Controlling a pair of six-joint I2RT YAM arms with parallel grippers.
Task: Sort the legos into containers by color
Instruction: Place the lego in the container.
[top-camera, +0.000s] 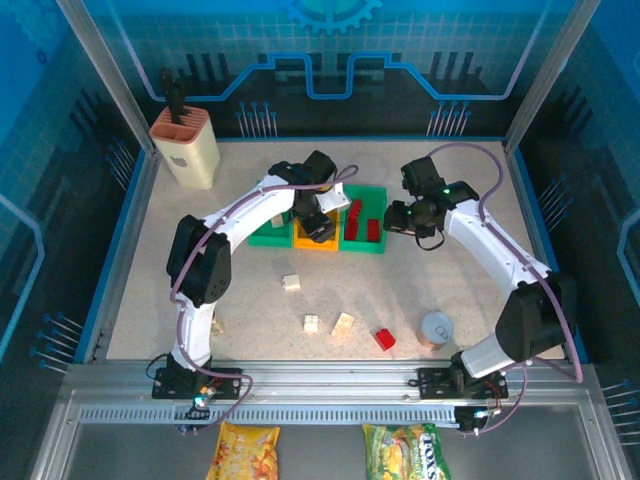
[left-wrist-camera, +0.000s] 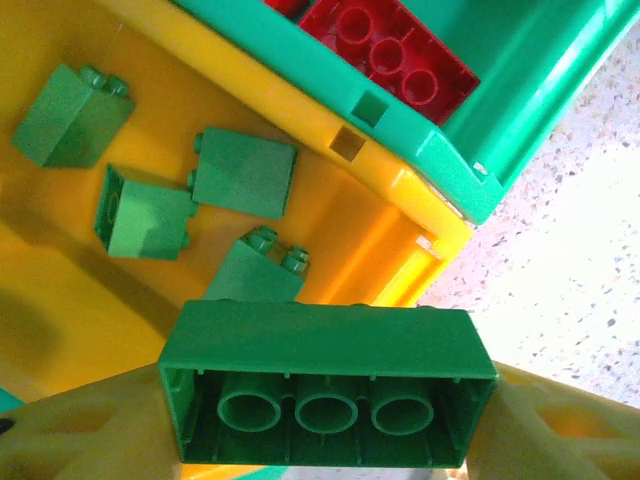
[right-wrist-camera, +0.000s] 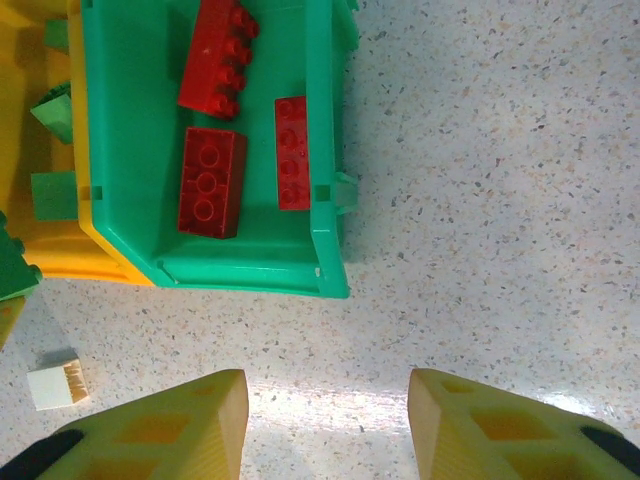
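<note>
My left gripper (left-wrist-camera: 328, 405) is shut on a long green lego (left-wrist-camera: 328, 350), held underside-up over the yellow-orange middle bin (left-wrist-camera: 60, 300). Several small green legos (left-wrist-camera: 243, 172) lie in that bin. The right-hand green bin (right-wrist-camera: 330, 150) holds three red legos (right-wrist-camera: 211, 182). From above, the left gripper (top-camera: 318, 222) hangs over the joined bins (top-camera: 362, 247). My right gripper (top-camera: 400, 218) is just right of them. It stands open (right-wrist-camera: 328, 420) over bare table beside the green bin. Three cream legos (top-camera: 311, 323) and one red lego (top-camera: 385, 339) lie loose on the near table.
A grey round can (top-camera: 436, 329) stands near the right arm's base. The beige knife block (top-camera: 185, 145) is at the back left. A cream brick (right-wrist-camera: 57, 383) lies left of my right fingers. Two snack bags (top-camera: 247, 452) lie below the rail.
</note>
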